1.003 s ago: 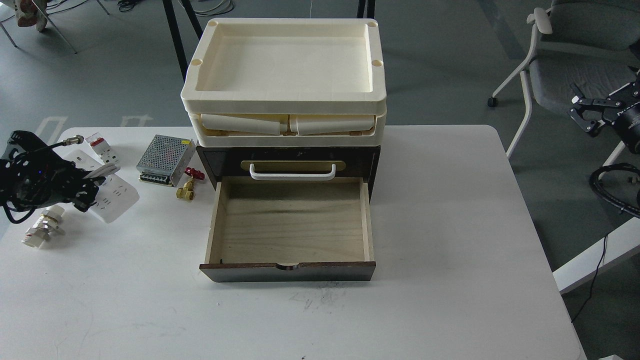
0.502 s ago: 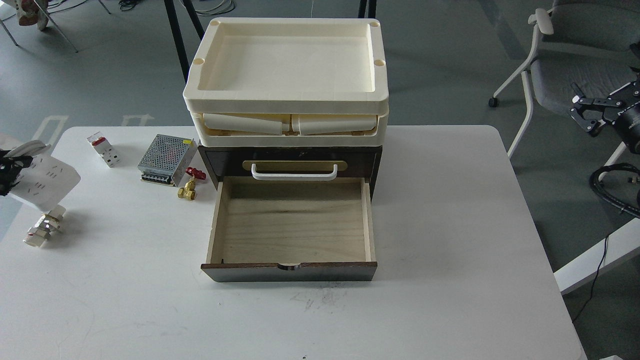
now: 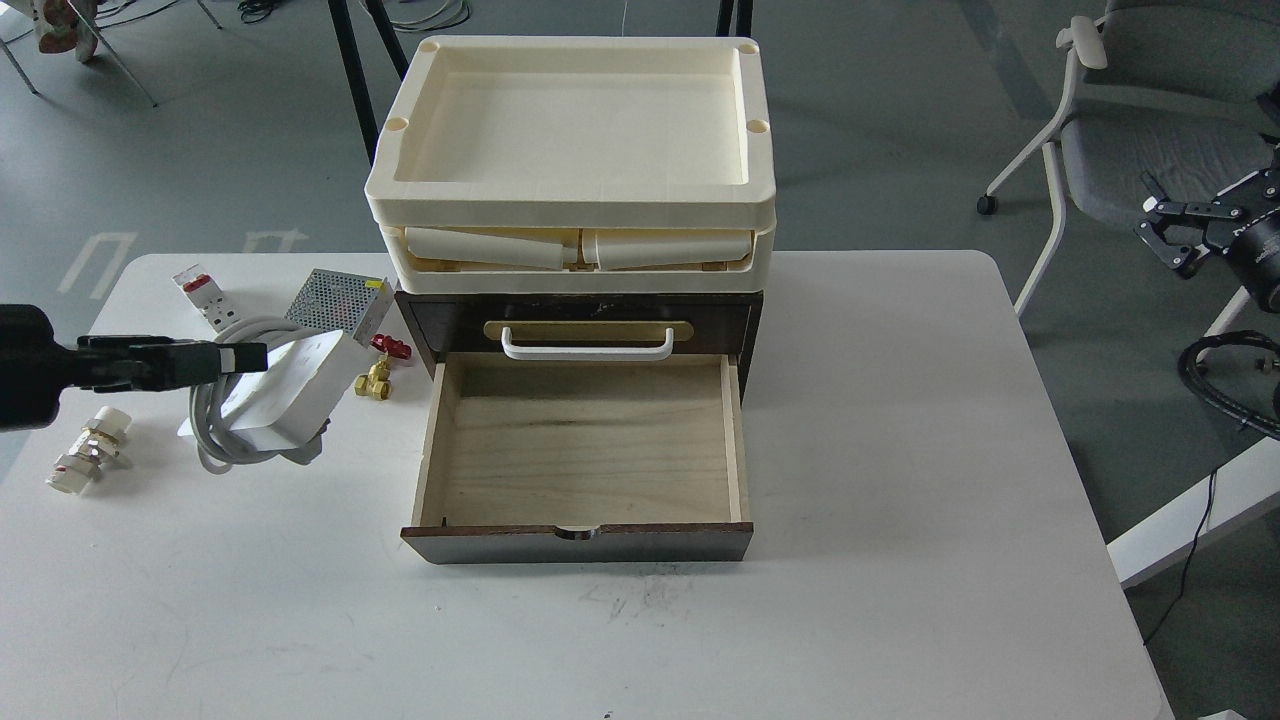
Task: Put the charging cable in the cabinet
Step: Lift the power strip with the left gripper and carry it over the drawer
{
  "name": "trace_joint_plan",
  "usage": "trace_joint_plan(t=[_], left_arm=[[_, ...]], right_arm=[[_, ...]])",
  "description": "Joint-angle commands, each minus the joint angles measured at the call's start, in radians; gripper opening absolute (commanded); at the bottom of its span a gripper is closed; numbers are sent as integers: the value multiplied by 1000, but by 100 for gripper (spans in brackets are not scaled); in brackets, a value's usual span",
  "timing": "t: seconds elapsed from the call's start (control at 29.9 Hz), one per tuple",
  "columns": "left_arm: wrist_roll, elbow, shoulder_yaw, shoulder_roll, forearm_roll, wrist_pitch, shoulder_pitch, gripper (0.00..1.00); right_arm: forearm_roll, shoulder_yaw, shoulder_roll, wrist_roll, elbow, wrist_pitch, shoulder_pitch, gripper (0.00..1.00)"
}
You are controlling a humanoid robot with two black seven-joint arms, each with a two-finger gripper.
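Observation:
The charging cable (image 3: 300, 390), a flat white power strip with a thick white cord looped around it, hangs tilted above the table left of the cabinet. My left gripper (image 3: 245, 357) comes in from the left edge and is shut on the strip's left side. The cabinet (image 3: 580, 330) is a dark brown box at mid-table. Its pale wood-lined drawer (image 3: 585, 450) is pulled open toward me and holds nothing. A white bar handle (image 3: 586, 345) sits above the drawer. My right gripper (image 3: 1165, 235) is off the table at the far right, its fingers spread and empty.
Two stacked cream trays (image 3: 572, 150) sit on the cabinet. A perforated metal power-supply box (image 3: 340, 297), a white-and-red breaker (image 3: 200, 292), a brass valve with a red handle (image 3: 378, 368) and a white fitting (image 3: 85, 455) lie at the table's left. A chair (image 3: 1150, 120) stands at back right.
My left gripper has carried the charging cable from the table's left edge rightward toward the cabinet; the strip now hangs turned with its back showing. The right arm has barely moved.

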Motion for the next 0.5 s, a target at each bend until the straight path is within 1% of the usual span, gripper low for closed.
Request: trace_joint_plan(t=[0.0,0.13,0.37,0.47], left_arm=[[-1,-23,5,-76,-149,-1,19,0],[-1,-34,1,-173,-198,23,75,0],[-1,-20,-1,-298,-301,137,112,0],[-1,-3,-1,-326,-322,162,119,0]], right_arm=[[0,0,-1,-1,-14,0,-1,100],[0,0,-3,-1,-26,0,-1,100],[0,0,-1,2,-28,0,-10,100],[0,0,-1,2,-26,0,-10,100]])
